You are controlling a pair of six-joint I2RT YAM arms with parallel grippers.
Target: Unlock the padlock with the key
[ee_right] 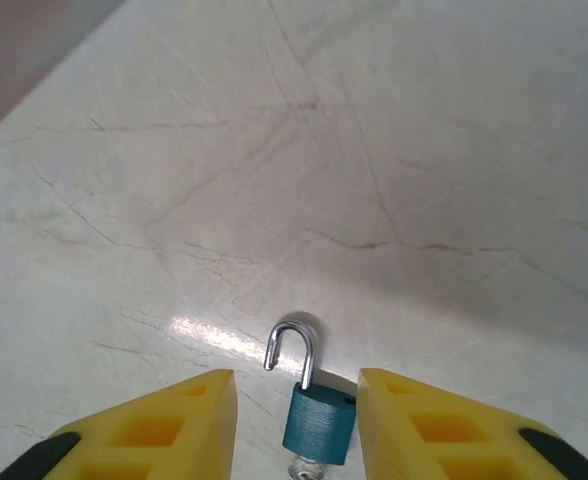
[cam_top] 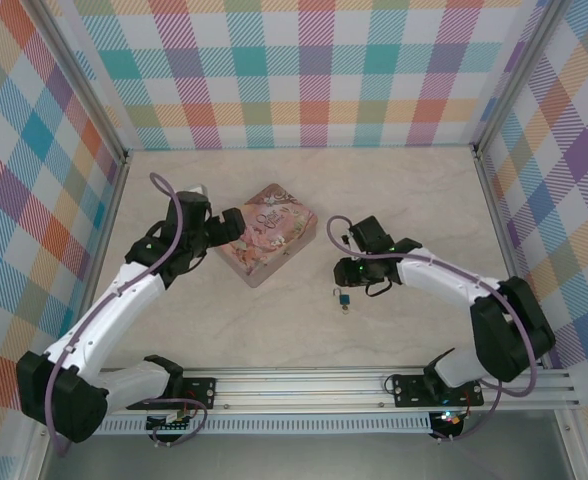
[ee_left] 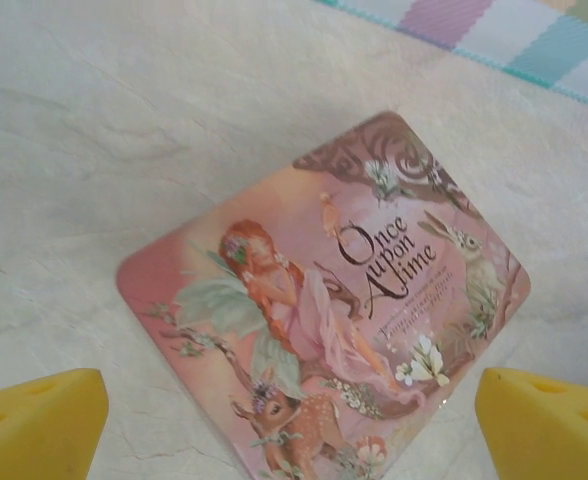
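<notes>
Lying flat on the pale, marble-veined table (cam_top: pixel 274 335), the padlock (ee_right: pixel 319 425) was seen in the right wrist view between the two yellow foam fingers (ee_right: pixel 154 430) of the right gripper (ee_right: pixel 296 380). Its body was a small teal block with a matt surface. The thin silver shackle (ee_right: pixel 296 348) was curved like a hook, with one end standing free of the body. The jaws of this gripper were parted and nothing was held. The body lay closer to the right finger, but whether it was touched could not be told. Under the body a small shiny piece (ee_right: pixel 304 468) was cut off by the lower edge of the frame, and whether it was the key could not be decided. From above, the padlock (cam_top: pixel 343 298) was only a tiny blue spot just beside the right arm. The left gripper (ee_left: pixel 286 390) was spread wide, with only the tips of its yellow pads in view, and it was closed on nothing. Beyond them the pink tin (ee_left: pixel 324 300) was seen, a smooth rectangle with rounded corners and a printed fairy picture, its near corner cut off by the frame. In the top view the tin (cam_top: pixel 264 232) was partly covered by the left gripper (cam_top: pixel 231 228). The walls (cam_top: pixel 314 70) were covered with a pastel checked pattern.
</notes>
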